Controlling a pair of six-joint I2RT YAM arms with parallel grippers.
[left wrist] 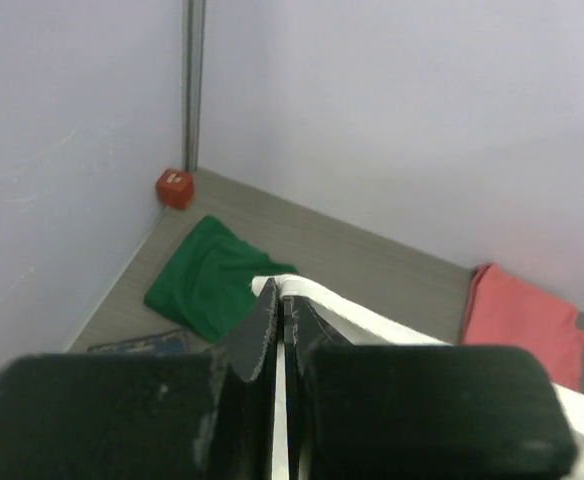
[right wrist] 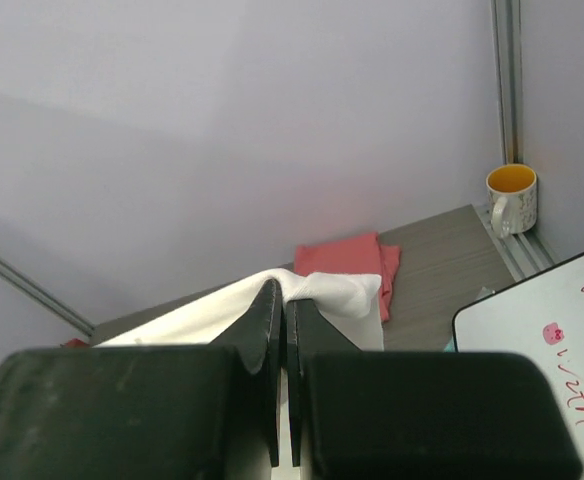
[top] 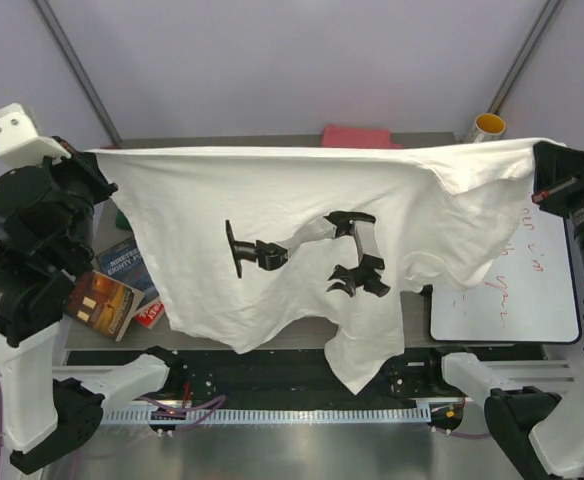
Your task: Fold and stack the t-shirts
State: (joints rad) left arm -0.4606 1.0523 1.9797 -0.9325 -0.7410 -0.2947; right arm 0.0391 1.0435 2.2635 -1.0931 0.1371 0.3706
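The large white t-shirt (top: pixel 272 195) hangs spread out in the air above the table, held by its top edge at both ends. My left gripper (top: pixel 100 160) is shut on its left corner, and the cloth shows between the fingertips in the left wrist view (left wrist: pixel 282 295). My right gripper (top: pixel 537 160) is shut on its right corner (right wrist: pixel 282 295). The dark green t-shirt (left wrist: pixel 212 275) lies folded at the back left. The coral-pink t-shirt (top: pixel 360 136) lies folded at the back middle, and also shows in the right wrist view (right wrist: pixel 347 265).
A black and grey robot arm is printed on the hanging shirt. Three books (top: pixel 117 280) lie at the left. A whiteboard (top: pixel 512 295) lies at the right, with a yellow-lined mug (top: pixel 488 127) behind it. A red cube (left wrist: pixel 173 188) sits in the back left corner.
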